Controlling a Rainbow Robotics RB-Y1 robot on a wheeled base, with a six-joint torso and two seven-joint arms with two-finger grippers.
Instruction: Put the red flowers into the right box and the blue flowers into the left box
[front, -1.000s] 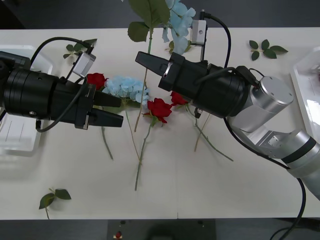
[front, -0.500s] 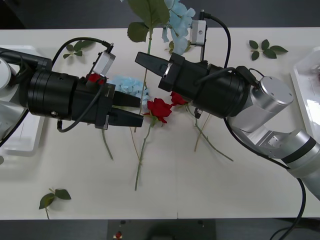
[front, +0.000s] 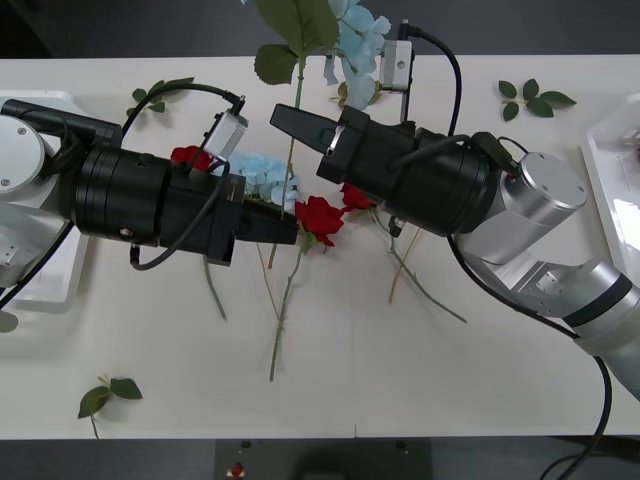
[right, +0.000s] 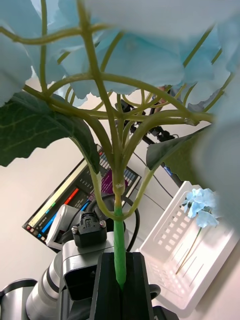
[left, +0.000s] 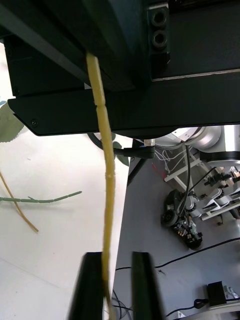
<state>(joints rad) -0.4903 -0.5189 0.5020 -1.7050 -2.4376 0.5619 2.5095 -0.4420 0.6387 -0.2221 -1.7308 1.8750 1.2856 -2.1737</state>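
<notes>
The left box (front: 45, 285) lies at the tabletop's (front: 420, 380) edge, far left of the middle red rose (front: 318, 217); the right wrist view shows one blue flower already in it. The left hand (front: 287, 228) has edged a little closer to the rose over the last second, and its tips now sit just left of the rose. Its fingers (left: 92, 285) stand narrowly apart with a pale stem (left: 106, 190) between them, not yet pinched. That stem seems to hang from the raised blue flower (front: 355, 40), whose green stalk is clamped in the right hand (front: 290, 122) just above the rose. So a handover looks close: once the left hand takes the stem, the bloom can travel to the left box.

Room is tight around the rose. Both hands crowd it, with another blue flower (front: 268, 172) and a second red rose (front: 190, 158) just left of it. The right box (front: 612, 150) lies far right, the right arm in the path toward it.
</notes>
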